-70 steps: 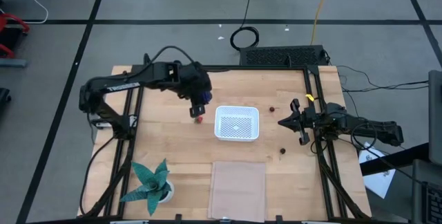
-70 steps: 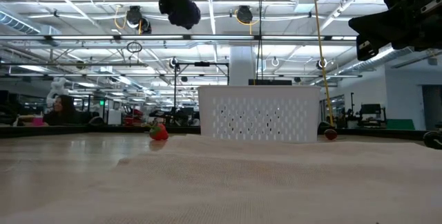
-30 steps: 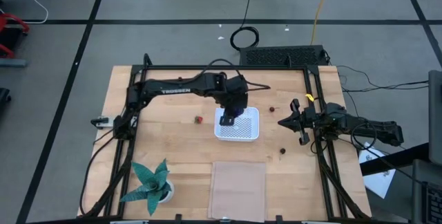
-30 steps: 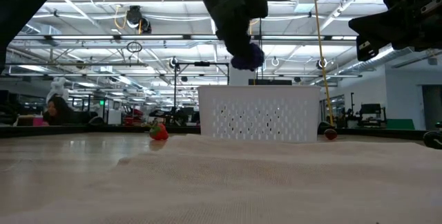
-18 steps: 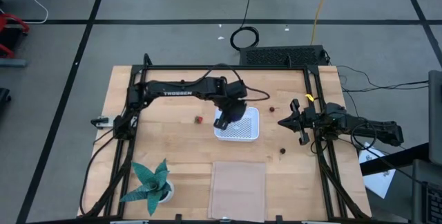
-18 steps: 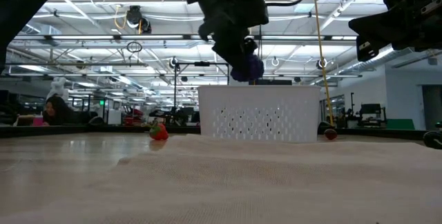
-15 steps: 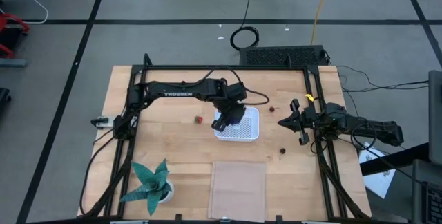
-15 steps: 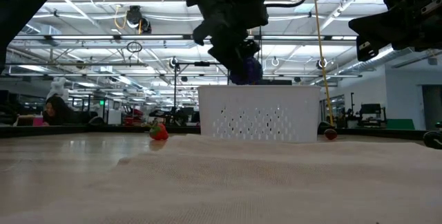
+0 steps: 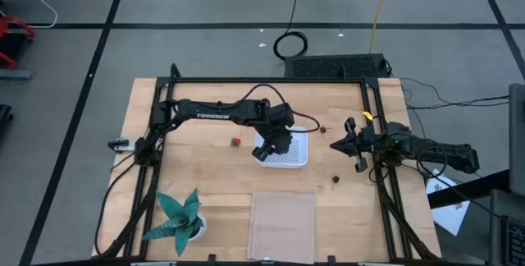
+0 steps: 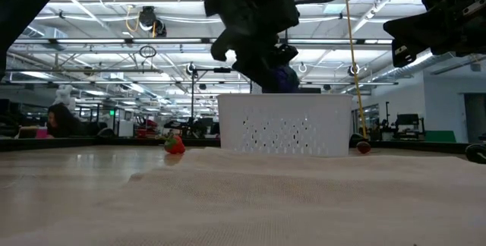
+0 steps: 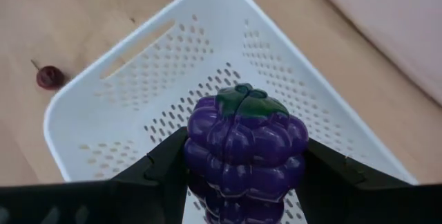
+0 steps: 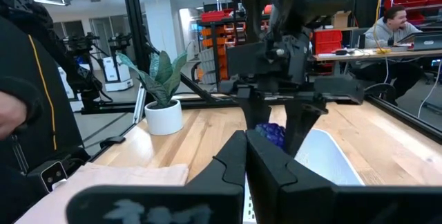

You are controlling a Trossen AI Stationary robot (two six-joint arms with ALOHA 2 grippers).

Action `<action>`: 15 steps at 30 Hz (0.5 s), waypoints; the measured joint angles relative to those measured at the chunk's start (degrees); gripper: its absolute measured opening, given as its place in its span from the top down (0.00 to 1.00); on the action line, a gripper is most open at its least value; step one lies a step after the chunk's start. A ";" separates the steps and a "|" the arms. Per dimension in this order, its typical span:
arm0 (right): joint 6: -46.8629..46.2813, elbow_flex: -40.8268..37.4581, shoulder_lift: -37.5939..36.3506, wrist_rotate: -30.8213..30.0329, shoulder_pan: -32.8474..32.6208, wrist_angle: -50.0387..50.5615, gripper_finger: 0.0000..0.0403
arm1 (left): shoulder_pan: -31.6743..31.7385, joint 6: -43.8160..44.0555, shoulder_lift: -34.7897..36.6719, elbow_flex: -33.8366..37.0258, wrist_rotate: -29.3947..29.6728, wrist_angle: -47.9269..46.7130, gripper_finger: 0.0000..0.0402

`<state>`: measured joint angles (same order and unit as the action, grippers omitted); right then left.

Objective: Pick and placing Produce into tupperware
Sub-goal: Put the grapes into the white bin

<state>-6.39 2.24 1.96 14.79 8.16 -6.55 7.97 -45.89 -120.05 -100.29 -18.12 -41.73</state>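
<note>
Above the white container (image 11: 138, 65), my left fingers (image 11: 169, 158) clamp the purple grapes (image 11: 243, 151); right fingers (image 12: 245, 165) shut, empty.

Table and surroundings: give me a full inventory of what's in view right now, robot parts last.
Purple grapes: one, purple with green top, held over the basket.
White basket: one, white, perforated, table centre.
Strawberry: one, red, on the table beside the basket on the left arm's side.
Cherries: two, dark red, one by the basket's far corner, one nearer the right arm.
Potted plant: one, teal, near-left corner.
Flat sheet: one, opaque pinkish, near edge.
People: three, two of them beyond the table.
Left gripper: jaws clamped on the grapes.
Right gripper: jaws shut, waiting at the right edge.
</note>
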 joint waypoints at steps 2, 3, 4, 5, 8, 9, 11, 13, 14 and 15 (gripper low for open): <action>0.00 0.00 0.00 0.00 0.00 0.00 1.00 | 0.02 -0.12 0.00 0.90 0.24 0.62 0.50; -0.06 0.02 0.00 0.00 -0.01 0.00 1.00 | 0.00 -0.11 0.00 1.41 0.36 0.97 0.50; -0.35 0.01 0.00 0.00 -0.02 0.00 1.00 | 0.00 -0.11 -0.01 1.82 0.51 1.48 0.50; -0.47 0.00 0.00 0.00 0.00 0.00 1.00 | 0.00 -0.13 -0.02 2.12 0.58 1.83 0.50; -0.50 0.00 0.00 0.00 -0.02 0.00 1.00 | -0.02 0.13 -0.01 2.95 1.03 2.24 0.50; -0.45 0.00 0.00 0.01 -0.02 0.00 1.00 | -0.02 0.84 -0.02 3.35 1.82 2.77 0.50; -0.44 0.00 0.00 0.00 -0.02 -0.02 1.00 | 0.07 2.36 -0.02 3.65 2.52 3.00 0.50; -0.42 0.01 0.00 0.00 -0.02 0.00 1.00 | 0.26 3.94 -0.02 3.65 2.61 3.14 0.50; -0.36 0.00 0.00 0.00 -0.01 0.00 1.00 | 0.31 4.91 -0.02 3.65 2.67 3.35 0.50; -0.20 0.00 0.00 0.00 0.00 0.00 1.00 | 0.40 6.04 -0.02 3.65 3.02 3.57 0.50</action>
<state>-6.59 2.24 1.96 14.79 8.16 -6.55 8.36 -39.85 -120.07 -96.64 -15.10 -38.15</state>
